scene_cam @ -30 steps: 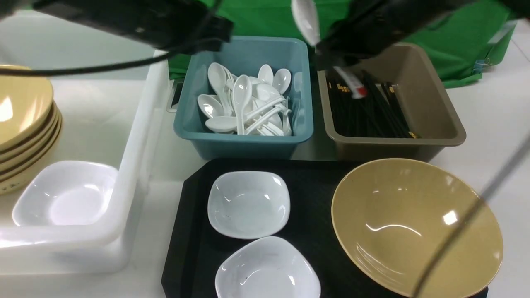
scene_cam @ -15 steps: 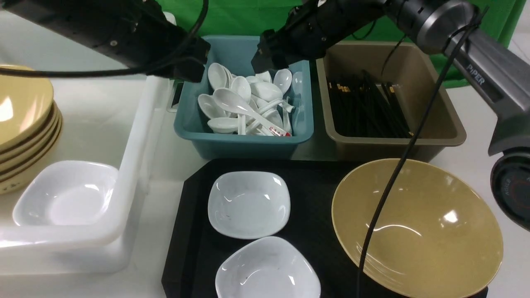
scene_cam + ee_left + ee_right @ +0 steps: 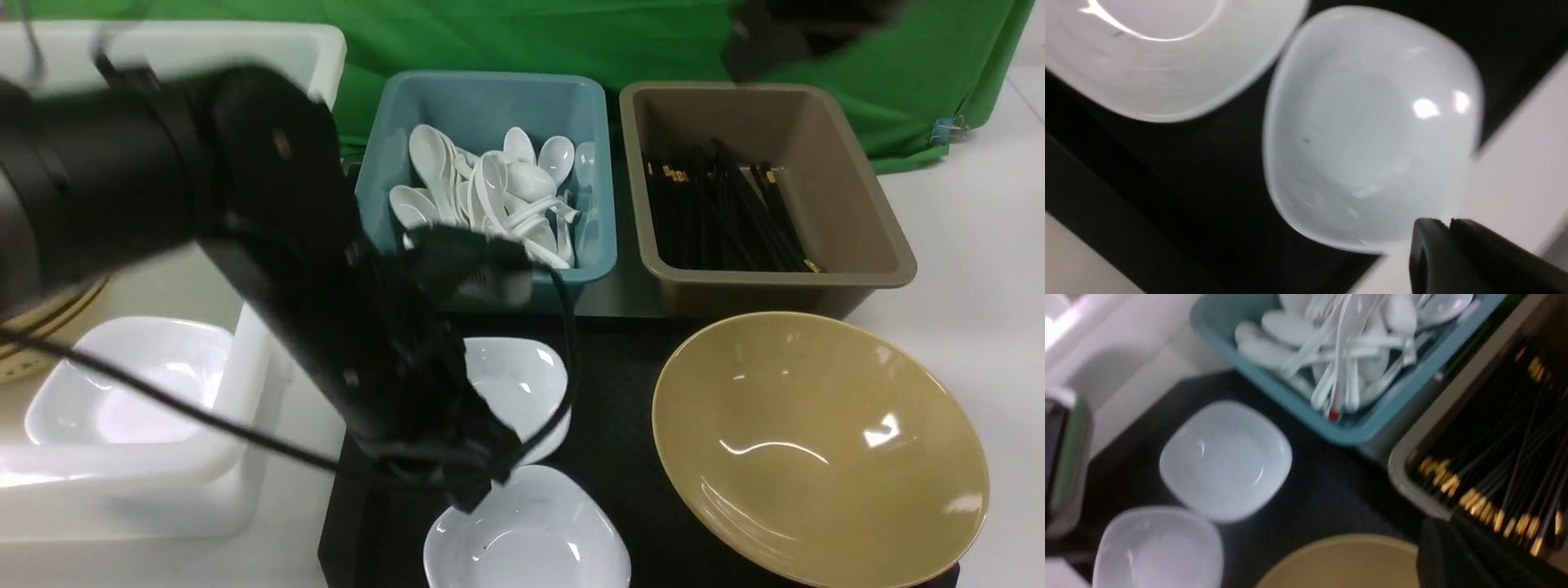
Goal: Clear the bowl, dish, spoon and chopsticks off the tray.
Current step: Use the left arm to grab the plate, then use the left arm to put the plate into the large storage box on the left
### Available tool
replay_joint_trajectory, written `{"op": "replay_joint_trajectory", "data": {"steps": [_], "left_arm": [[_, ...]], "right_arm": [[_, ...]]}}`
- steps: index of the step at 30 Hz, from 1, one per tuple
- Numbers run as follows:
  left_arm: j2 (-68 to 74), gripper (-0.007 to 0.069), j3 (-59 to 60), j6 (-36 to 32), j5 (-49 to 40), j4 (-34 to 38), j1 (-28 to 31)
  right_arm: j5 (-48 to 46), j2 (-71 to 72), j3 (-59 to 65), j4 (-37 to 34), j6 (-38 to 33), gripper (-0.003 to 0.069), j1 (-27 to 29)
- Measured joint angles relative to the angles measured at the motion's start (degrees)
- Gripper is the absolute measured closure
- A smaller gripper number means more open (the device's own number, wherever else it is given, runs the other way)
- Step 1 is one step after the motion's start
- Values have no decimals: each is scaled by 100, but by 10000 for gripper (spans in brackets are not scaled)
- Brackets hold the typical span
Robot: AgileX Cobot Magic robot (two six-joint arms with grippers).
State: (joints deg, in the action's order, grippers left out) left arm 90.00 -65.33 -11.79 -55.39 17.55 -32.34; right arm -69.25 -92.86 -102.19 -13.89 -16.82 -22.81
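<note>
The mustard-yellow bowl (image 3: 816, 449) sits on the right of the black tray (image 3: 612, 392). Two white dishes lie on the tray's left, a far dish (image 3: 522, 384) and a near dish (image 3: 531, 539). My left arm reaches down over them. My left gripper (image 3: 1449, 222) is shut and empty, well above the dishes. The red-tipped spoon (image 3: 1334, 412) lies among white spoons in the blue bin (image 3: 1372, 428). Black chopsticks (image 3: 718, 220) with gold bands fill the brown bin. My right gripper (image 3: 1447, 526) is shut and empty, above the brown bin's edge.
A white tub (image 3: 245, 392) at the left holds another white dish (image 3: 122, 400); stacked yellow bowls (image 3: 49, 318) show behind the left arm. The blue bin (image 3: 588, 98) and brown bin (image 3: 849, 204) stand behind the tray. A green cloth hangs at the back.
The right gripper let the red-tipped spoon go into the blue bin, shut, and drew back to the upper right. The left arm swung down from the back left toward the dishes.
</note>
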Motion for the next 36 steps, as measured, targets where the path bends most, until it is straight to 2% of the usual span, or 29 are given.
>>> {"op": "replay_joint_trajectory", "data": {"steps": [3, 4, 6, 8, 10, 11, 13, 17, 20, 22, 23, 24, 25, 26, 31, 34, 36], "left_arm": [[13, 511, 243, 325, 569, -249, -26], [77, 440, 403, 502, 935, -468, -26], [215, 356, 450, 581, 1080, -554, -20], [285, 307, 462, 594, 1122, -559, -20], [586, 181, 462, 602, 1212, -504, -20], [631, 174, 462, 602, 1220, -504, -20], [920, 101, 462, 602, 1227, -464, -20], [1212, 82, 462, 602, 1227, -401, -20], [1337, 122, 453, 590, 1209, -300, -20], [1381, 247, 428, 581, 1147, -191, -20], [1381, 338, 422, 588, 1091, -143, -20], [1381, 356, 422, 588, 1069, -131, -20], [1387, 476, 389, 612, 889, 4, -20], [1336, 515, 336, 615, 769, 121, -20], [861, 605, 43, 828, 315, 57, -6], [430, 610, -188, 871, 40, -49, 131], [-119, 610, -537, 878, -197, -32, 529]], "right_arm": [[68, 503, 869, 0, -99, 649, 0], [216, 877, 1550, 5, -143, 649, 0], [395, 1174, 2090, 5, -182, 649, 0], [502, 1306, 2323, 5, -203, 649, 0], [614, 1584, 2728, 5, -231, 650, 0], [619, 1611, 2746, 5, -231, 650, 0], [661, 1736, 2874, 5, -237, 650, 0], [727, 1826, 2890, 5, -237, 650, 0], [747, 1866, 2890, 5, -242, 650, 0], [747, 1867, 2890, 5, -242, 650, 0], [747, 1867, 2890, 0, -242, 650, 0], [747, 1867, 2890, 0, -242, 650, 0], [762, 1867, 2890, 0, -242, 650, 0], [762, 1867, 2890, 0, -242, 650, 0], [762, 1867, 2890, 0, -242, 649, 0], [762, 1867, 2890, -6, -242, 648, 0], [762, 1867, 2810, -147, -402, 648, 0]]}}
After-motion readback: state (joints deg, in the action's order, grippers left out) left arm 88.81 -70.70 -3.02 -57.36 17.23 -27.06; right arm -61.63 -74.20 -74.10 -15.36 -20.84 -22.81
